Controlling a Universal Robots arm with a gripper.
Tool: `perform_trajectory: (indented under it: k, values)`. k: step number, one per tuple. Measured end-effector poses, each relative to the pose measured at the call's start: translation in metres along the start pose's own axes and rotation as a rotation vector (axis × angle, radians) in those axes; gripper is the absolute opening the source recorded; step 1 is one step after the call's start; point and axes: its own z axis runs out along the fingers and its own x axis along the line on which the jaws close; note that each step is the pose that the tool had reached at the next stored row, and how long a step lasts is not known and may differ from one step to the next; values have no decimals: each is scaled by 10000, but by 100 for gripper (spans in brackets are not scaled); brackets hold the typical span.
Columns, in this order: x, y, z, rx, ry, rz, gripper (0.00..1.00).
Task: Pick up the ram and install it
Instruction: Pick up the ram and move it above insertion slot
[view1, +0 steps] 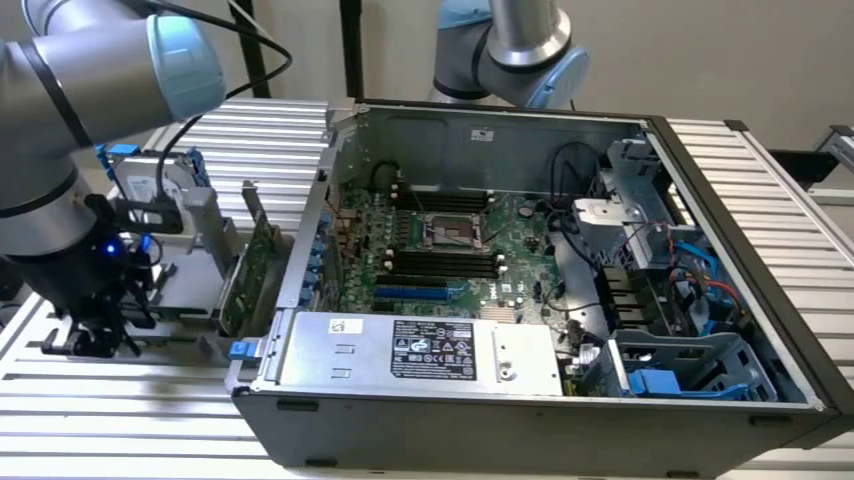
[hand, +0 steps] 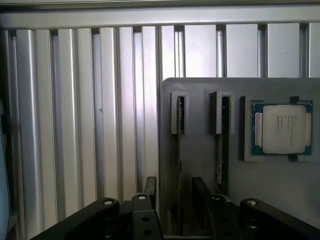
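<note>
Wrist view: the gripper (hand: 175, 189) hangs over the near end of the grey holder plate (hand: 270, 195).
Claw: spread apart, with one finger (hand: 150, 187) on either side of the ram and a gap showing on both sides. It grips nothing.
Ram: the ram (hand: 179, 150) stands on its long edge in the holder plate's outermost slot, beside the plate's edge. It is seen edge-on as a thin line.
Second stick: the second stick (hand: 220, 150) sits in the plate's next slot, between the ram and the processor (hand: 282, 129). The processor lies flat in its own pocket of the plate.
Exterior view: the open computer case (view1: 494, 110) stands beside the holder plate, toward the exterior view's right. Its black memory slots (view1: 434, 262) appear unfilled.
Progress: the ram is not yet lifted from the plate.
Handling: the ram is probably light, stiff, thin and brittle, with smooth faces that could slip.
Hold: it is judged best pinched across its two flat faces near mid-length. That keeps the contact edge clear and lets the ram rise straight out of the slot without tilting.
</note>
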Motion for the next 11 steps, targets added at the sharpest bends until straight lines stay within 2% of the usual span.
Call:
perform_trajectory:
  k: [3,7,11]
  values:
    - [15,-3,16,19,-136,-18,100]
    - [16,-6,43,13,-340,-57,100]
    - [17,-7,76,9,-448,-79,100]
